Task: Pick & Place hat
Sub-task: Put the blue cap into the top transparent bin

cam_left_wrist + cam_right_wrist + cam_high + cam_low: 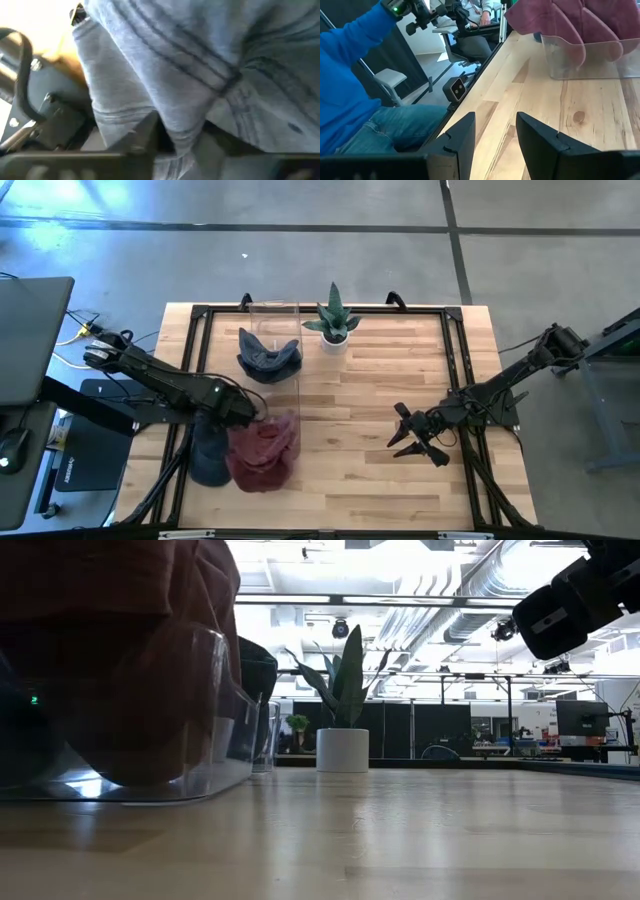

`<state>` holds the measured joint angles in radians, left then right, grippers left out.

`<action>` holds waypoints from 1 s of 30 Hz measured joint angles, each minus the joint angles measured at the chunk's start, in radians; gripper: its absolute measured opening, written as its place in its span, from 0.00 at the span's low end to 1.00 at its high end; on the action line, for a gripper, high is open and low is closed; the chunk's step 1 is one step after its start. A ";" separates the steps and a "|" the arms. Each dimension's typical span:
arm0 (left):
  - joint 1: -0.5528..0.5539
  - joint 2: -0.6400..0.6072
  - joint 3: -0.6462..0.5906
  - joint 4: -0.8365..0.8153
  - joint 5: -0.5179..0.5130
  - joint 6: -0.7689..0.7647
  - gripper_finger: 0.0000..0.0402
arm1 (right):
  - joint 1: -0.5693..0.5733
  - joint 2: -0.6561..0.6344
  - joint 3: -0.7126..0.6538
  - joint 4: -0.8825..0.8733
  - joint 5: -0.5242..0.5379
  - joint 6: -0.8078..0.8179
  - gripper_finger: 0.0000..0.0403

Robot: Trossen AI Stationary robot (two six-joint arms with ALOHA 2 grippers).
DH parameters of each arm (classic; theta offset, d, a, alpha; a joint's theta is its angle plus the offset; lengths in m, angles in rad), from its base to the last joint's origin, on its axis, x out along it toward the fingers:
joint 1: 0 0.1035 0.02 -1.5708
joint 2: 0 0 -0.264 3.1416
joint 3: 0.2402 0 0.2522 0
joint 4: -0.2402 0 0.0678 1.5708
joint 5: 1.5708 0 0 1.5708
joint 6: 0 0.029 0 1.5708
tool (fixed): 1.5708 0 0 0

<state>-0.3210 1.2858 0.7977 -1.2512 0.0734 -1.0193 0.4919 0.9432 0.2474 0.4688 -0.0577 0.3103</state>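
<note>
From above, the left gripper (232, 412) sits at the near left of the wooden surface (370, 480), right over a grey-blue hat (208, 462) that lies beside a maroon hat (265, 452); it is placed there, I judge, to take the grey-blue one. A clear bin (274, 315) stands farther back with a dark navy hat (269, 357) in or against it, though which I cannot tell, and a potted plant (333, 323) stands just right of it. The right gripper (412, 437) waits near the right side, holding nothing. At table height, the maroon cloth shows draped in a clear container (215, 740) close to the lens, the plant beyond it. The left wrist view is filled with grey-blue fabric, a fold lying between the jaws; whether they pinch it firmly I cannot tell. In the right wrist view the jaws stand spread over bare wood, and a person's blue sleeve (350, 75) shows beyond the surface edge.
</note>
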 joint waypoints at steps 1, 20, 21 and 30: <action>0.000 0.000 0.003 0.009 0.000 0.011 0.19 | 0.000 0.000 0.000 0.000 0.000 0.000 0.34; 0.000 -0.047 0.301 -0.323 -0.136 -0.096 0.00 | 0.000 0.000 0.000 -0.001 0.002 -0.001 0.34; 0.000 -0.051 0.324 -0.324 -0.149 -0.109 0.00 | 0.000 0.000 0.000 -0.001 0.001 0.000 0.34; 0.000 -0.106 0.510 -0.320 -0.326 -0.252 0.00 | 0.000 0.000 0.000 -0.001 0.000 -0.001 0.34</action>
<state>-0.3210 1.1801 1.3075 -1.5715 -0.2529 -1.2711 0.4919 0.9432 0.2474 0.4675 -0.0573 0.3096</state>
